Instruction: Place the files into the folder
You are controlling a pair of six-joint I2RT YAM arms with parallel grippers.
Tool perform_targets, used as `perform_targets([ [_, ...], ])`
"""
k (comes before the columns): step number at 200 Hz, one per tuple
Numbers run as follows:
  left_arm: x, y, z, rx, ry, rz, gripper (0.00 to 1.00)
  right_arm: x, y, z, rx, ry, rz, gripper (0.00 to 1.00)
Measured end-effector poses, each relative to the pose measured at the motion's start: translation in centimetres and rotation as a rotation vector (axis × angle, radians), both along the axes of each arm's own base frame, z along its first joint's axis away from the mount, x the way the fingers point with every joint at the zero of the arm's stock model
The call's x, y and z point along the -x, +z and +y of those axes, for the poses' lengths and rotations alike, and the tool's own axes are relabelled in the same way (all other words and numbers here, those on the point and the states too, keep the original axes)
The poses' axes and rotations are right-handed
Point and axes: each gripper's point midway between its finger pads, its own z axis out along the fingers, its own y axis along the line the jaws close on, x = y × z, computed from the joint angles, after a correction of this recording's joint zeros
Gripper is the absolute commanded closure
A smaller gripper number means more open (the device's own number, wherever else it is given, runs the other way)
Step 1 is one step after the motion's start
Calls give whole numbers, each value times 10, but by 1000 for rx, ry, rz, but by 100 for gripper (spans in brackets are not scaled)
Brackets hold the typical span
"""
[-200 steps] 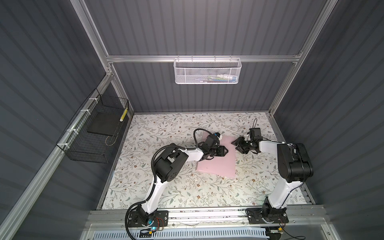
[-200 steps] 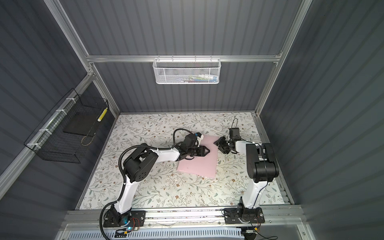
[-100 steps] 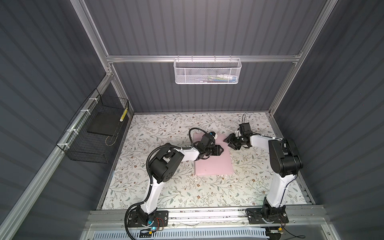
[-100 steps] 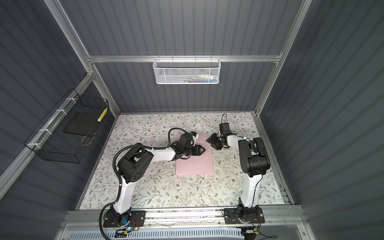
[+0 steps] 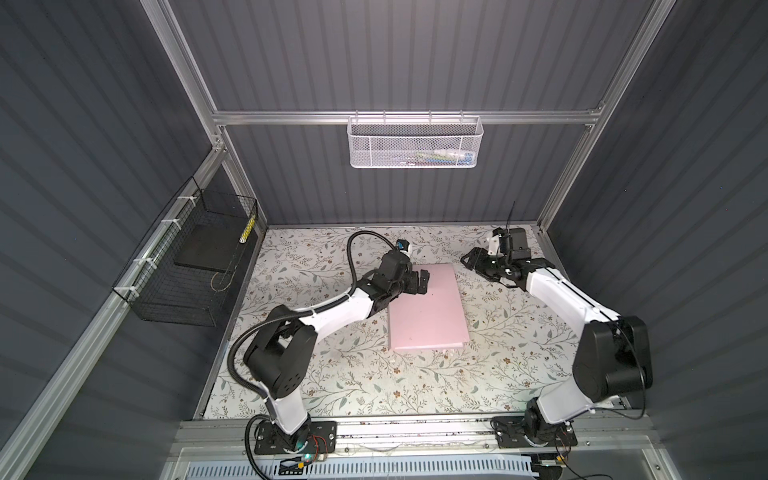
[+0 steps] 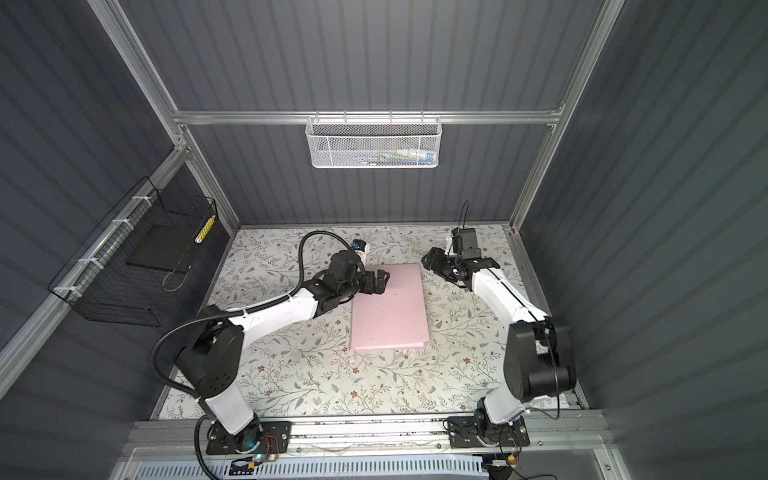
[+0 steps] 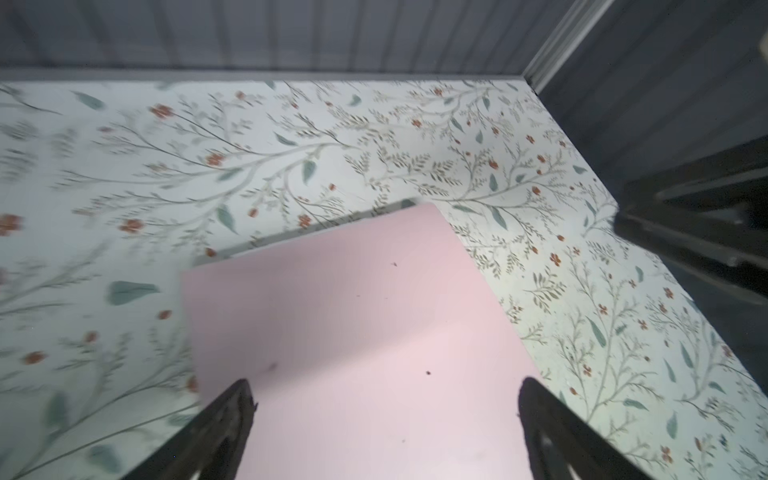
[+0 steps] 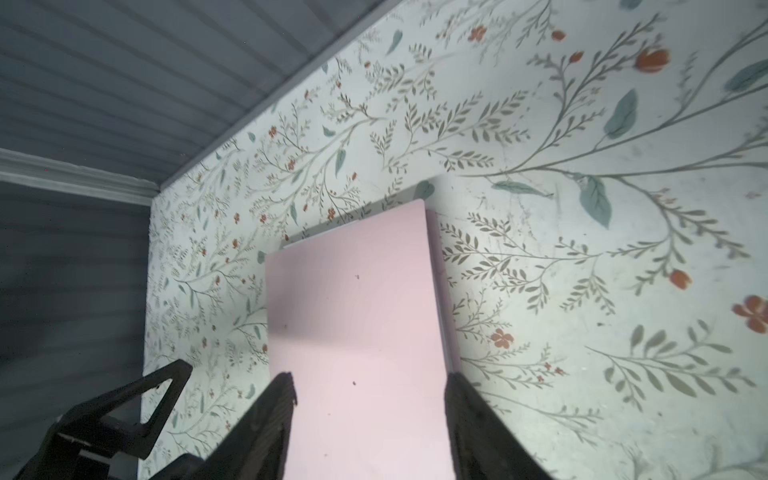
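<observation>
Left wrist view shows your left gripper (image 7: 384,388) spread wide above the closed folder (image 7: 353,316), flat on the table (image 7: 540,187) (files unseen); right gripper (image 8: 370,384) empty, jaws parted. Lift straight up, don't nudge it.

The pale pink folder (image 5: 428,307) lies closed and flat, one corner just beneath the left gripper (image 5: 420,282), the right gripper (image 5: 469,262) near but apart.

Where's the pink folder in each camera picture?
In a top view: folder mid-table, closed.
In a top view: folder, same spot.
Left wrist view: folder just beyond the open left pincer.
Right wrist view: folder beyond the open right pincer.
Shared landmark: floral tabletop surrounding the folder.
</observation>
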Motion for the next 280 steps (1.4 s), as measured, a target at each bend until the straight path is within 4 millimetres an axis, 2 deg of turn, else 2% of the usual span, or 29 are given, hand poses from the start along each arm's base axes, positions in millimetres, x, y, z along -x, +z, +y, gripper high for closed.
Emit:
perform_targets([
  [14, 1, 11, 30, -47, 80, -47, 0, 6, 18, -7, 31, -9, -53, 25],
  [28, 4, 17, 69, -90, 184, -94, 0, 15, 29, -13, 58, -17, -91, 23],
  [46, 15, 19, 122, -123, 309, -167, 0, 24, 34, -18, 84, -23, -115, 20],
  [61, 27, 18, 167, -160, 418, -263, 0, 29, 29, -21, 101, -24, -113, 18],
  [75, 36, 11, 200, -216, 503, -341, 0, 32, 22, -23, 114, -25, -101, 16],
  [99, 45, -13, 254, -354, 628, -409, 0, 34, 11, -27, 133, -36, -79, 14],
  [117, 42, -27, 291, -447, 733, -395, 0, 33, 6, -31, 149, -54, -80, 12],
  [138, 33, -39, 321, -472, 815, -376, 0, 34, -3, -36, 171, -77, -88, 10],
  [163, 22, -74, 339, -494, 839, -342, 0, 43, -12, -50, 229, -112, -180, 8],
  [177, 22, -100, 337, -507, 785, -299, 0, 52, -15, -61, 291, -131, -265, 7],
  [186, 23, -108, 337, -501, 756, -283, 0, 57, -17, -69, 340, -144, -314, 6],
  [199, 18, -110, 335, -466, 735, -302, 0, 57, -17, -84, 413, -171, -372, 5],
  [215, 12, -112, 334, -451, 707, -283, 0, 48, -11, -115, 459, -247, -399, 5],
  [236, -10, -100, 336, -415, 712, -291, 0, 41, -3, -152, 502, -345, -429, 3],
  [252, -16, -94, 337, -391, 717, -306, 0, 40, -7, -157, 527, -347, -446, 2],
  [280, -13, -102, 338, -396, 712, -270, 0, 41, -40, -157, 578, -314, -411, 1],
])
